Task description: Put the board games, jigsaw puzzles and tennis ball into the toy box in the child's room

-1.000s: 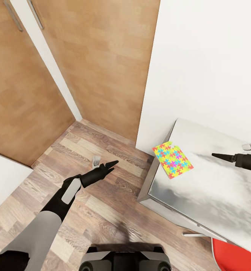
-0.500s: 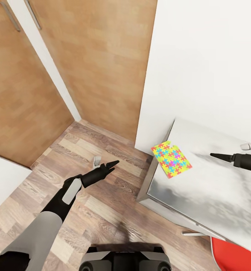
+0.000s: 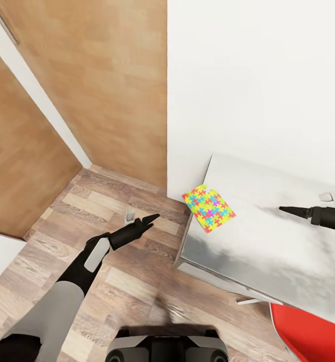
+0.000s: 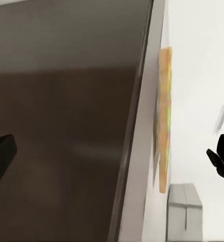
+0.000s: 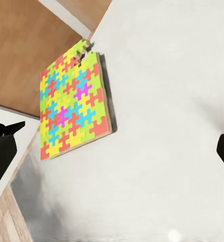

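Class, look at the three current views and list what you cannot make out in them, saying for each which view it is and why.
1. Right gripper, head view: edge cuts the arm; fingers overlap, so open or shut is unclear.
2. Small grey object on the table, head view: too small to identify.
3. Jigsaw puzzle, left wrist view: seen edge-on and blurred.
4. Red chair, head view: cut off at the corner.

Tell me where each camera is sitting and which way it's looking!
Head view: up on the robot's head, looking down at the wood floor, the table and the jigsaw puzzle; the left gripper, right gripper and base show.
Left wrist view: by the left gripper, looking along the table's side at the puzzle's edge; dark fingertips show.
Right wrist view: by the right gripper, looking onto the puzzle on the tabletop; fingertips show.
Shared: all three see the puzzle.
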